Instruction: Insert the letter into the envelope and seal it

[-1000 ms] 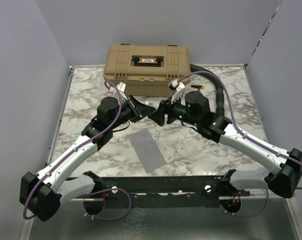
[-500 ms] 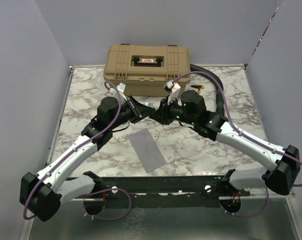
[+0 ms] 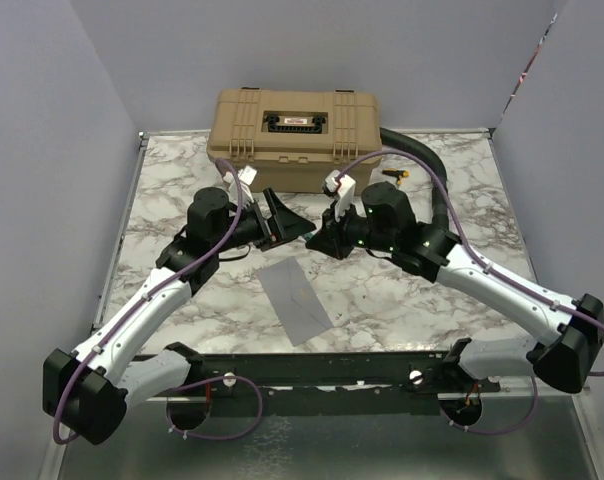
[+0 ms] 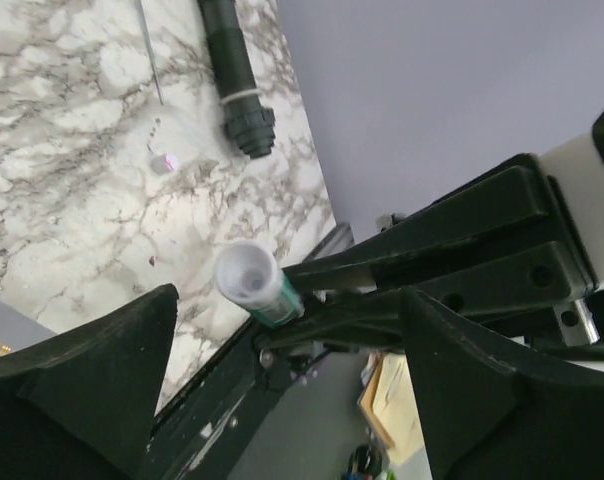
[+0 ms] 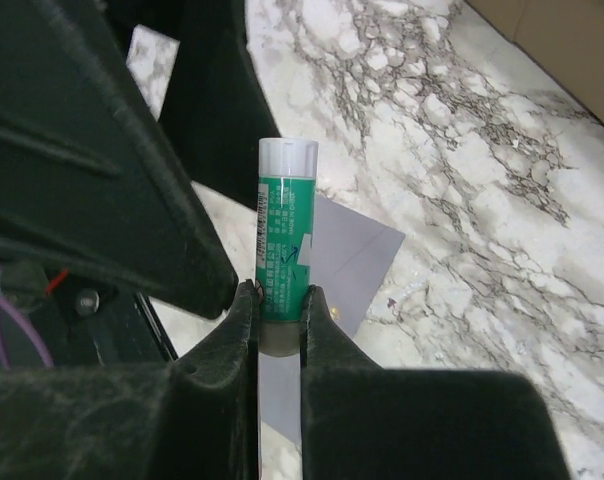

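While right hand [image 5: 279, 300] clamps glue stick [image 5: 285, 230], envelope [image 5: 352, 250] lies below.

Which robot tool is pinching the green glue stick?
The right tool: its jaws are shut on the green glue stick with the white cap. The left tool stands wide open, gripping nothing.

A white counter [image 3: 182, 290] with grey marble veining carries everything here. At its far edge, roughly in the middle, stands a closed tan hard case [image 3: 294, 125] with a black handle set into its lid. A ribbed black hose [image 3: 429, 170] curves across the far right part of the counter, just beside the case. Close to the hose lies a small black item [image 3: 396, 176] with an orange tip. Nearer the front, around the middle, a flat grey envelope [image 3: 296, 300] lies at an angle on the marble, well apart from the case.
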{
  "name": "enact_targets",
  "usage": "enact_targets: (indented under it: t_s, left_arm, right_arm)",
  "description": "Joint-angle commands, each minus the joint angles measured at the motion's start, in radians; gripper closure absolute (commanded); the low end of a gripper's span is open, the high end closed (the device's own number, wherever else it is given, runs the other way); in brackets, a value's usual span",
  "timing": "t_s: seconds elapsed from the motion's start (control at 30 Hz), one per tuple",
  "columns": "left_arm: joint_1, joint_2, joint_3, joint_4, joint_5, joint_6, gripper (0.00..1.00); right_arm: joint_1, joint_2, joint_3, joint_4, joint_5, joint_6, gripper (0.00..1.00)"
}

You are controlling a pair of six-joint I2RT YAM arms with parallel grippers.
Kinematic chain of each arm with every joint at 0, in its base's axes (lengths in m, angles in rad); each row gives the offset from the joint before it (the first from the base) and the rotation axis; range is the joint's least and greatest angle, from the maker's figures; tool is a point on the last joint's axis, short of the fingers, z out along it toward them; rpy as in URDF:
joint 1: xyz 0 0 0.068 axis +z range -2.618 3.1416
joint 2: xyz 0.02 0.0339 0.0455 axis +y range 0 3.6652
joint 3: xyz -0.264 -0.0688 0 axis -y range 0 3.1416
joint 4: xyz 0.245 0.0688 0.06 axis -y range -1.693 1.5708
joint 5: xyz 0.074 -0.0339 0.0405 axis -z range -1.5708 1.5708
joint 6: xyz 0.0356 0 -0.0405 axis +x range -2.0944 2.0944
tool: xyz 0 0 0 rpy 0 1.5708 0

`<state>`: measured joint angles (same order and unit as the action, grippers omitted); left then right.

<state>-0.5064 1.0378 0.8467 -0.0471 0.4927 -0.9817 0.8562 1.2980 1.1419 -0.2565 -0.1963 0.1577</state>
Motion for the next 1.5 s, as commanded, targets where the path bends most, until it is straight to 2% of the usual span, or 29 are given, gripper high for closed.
enact_targets:
  t_s: [0.0,0.17,0.37,0.43,0.6,0.67,0.9,1.03,1.1,1.13,1.33,1.4,1.43,1.47]
  left_arm:
    - [0.025,0.0,-0.011,-0.033,0.273,0.097,0.09]
    - [0.032,-0.029,-0.025,-0.032,0.354,0.121,0.09]
    - [0.034,-0.006,-0.007,-0.03,0.46,0.088,0.17]
    - [0.034,-0.008,-0.017,-0.029,0.477,0.084,0.23]
    - [0.033,0.001,-0.066,-0.029,0.498,0.075,0.51]
    - [0.033,0.002,-0.075,-0.029,0.503,0.076,0.58]
    - [0.032,0.014,-0.087,-0.029,0.505,0.088,0.58]
    - [0.032,0.015,-0.092,-0.029,0.502,0.093,0.54]
    - [0.032,0.011,-0.095,-0.028,0.504,0.098,0.56]
    - [0.032,0.009,-0.099,-0.029,0.504,0.1,0.59]
    - [0.03,0.007,-0.115,-0.028,0.505,0.112,0.99]
    - [0.029,-0.001,-0.114,-0.028,0.504,0.125,1.0]
    - [0.029,-0.008,-0.113,-0.029,0.495,0.133,1.0]
    - [0.029,-0.016,-0.112,-0.028,0.479,0.141,1.0]
  right_arm:
    - [0.003,-0.104,-0.016,-0.103,-0.13,-0.199,1.0]
    - [0.003,-0.136,0.001,-0.204,-0.242,-0.306,1.0]
    - [0.003,-0.096,0.049,-0.295,-0.284,-0.361,1.0]
    - [0.003,-0.088,0.058,-0.308,-0.295,-0.375,1.0]
    - [0.003,-0.076,0.072,-0.316,-0.308,-0.394,1.0]
    - [0.003,-0.065,0.08,-0.328,-0.314,-0.404,1.0]
    - [0.003,-0.024,0.106,-0.357,-0.373,-0.432,1.0]
    - [0.003,-0.008,0.113,-0.373,-0.403,-0.448,1.0]
    - [0.003,-0.007,0.112,-0.371,-0.401,-0.449,1.0]
    - [0.003,-0.006,0.111,-0.37,-0.404,-0.45,1.0]
    - [0.003,-0.001,0.109,-0.357,-0.404,-0.441,1.0]
    - [0.003,0.009,0.119,-0.365,-0.406,-0.425,0.99]
    - [0.003,0.012,0.123,-0.364,-0.394,-0.403,0.93]
    - [0.003,0.016,0.124,-0.359,-0.369,-0.371,0.78]
